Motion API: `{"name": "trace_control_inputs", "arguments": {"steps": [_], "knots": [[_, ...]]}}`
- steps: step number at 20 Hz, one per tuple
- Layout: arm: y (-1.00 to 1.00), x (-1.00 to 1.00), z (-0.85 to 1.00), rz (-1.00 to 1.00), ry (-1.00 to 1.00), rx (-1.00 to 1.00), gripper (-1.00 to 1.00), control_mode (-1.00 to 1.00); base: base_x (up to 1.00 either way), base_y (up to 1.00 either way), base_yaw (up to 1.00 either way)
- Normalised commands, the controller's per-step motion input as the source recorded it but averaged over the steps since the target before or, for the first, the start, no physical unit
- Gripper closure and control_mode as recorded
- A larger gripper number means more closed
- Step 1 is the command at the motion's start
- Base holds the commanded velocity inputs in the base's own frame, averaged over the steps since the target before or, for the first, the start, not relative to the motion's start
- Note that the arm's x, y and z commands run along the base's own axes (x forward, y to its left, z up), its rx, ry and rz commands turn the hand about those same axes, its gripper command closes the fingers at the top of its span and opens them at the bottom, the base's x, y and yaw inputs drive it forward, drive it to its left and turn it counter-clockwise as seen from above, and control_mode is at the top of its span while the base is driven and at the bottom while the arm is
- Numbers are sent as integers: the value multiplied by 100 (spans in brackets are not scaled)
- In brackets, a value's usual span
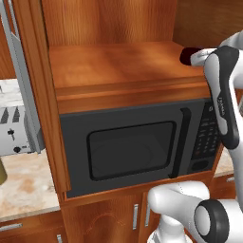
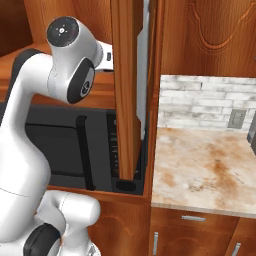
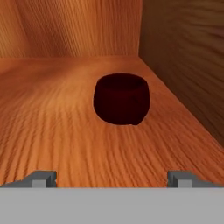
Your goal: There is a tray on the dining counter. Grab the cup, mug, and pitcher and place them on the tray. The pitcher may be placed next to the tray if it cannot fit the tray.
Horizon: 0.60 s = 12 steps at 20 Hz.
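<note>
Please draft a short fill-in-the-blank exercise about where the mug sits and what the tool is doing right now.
1. The dark maroon mug stands on the wooden shelf directly above the black ____.
2. The tool faces the mug with its jaws ____.
3. In the hand view, the mug stands near the shelf's back ____, close to the side wall.
4. Left of the microwave, a silver ____ sits on the marble counter.

Missing words: microwave; open; corner; toaster

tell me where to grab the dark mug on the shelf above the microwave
Probably across its rounded body, coming straight in from the front. The mug stands upright near the shelf's right wall, no handle showing, and the open gripper already faces it.
</note>
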Motion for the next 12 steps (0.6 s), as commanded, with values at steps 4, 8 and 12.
{"name": "trace_control_inputs", "arguments": {"steps": [4, 8, 12], "knots": [[-13, 23, 0, 0, 0, 0, -100, -100, 0, 0, 0], [-10, 24, 0, 0, 0, 0, -100, -100, 0, 0, 0], [-8, 21, 0, 0, 0, 0, -100, -100, 0, 0, 0]]}}
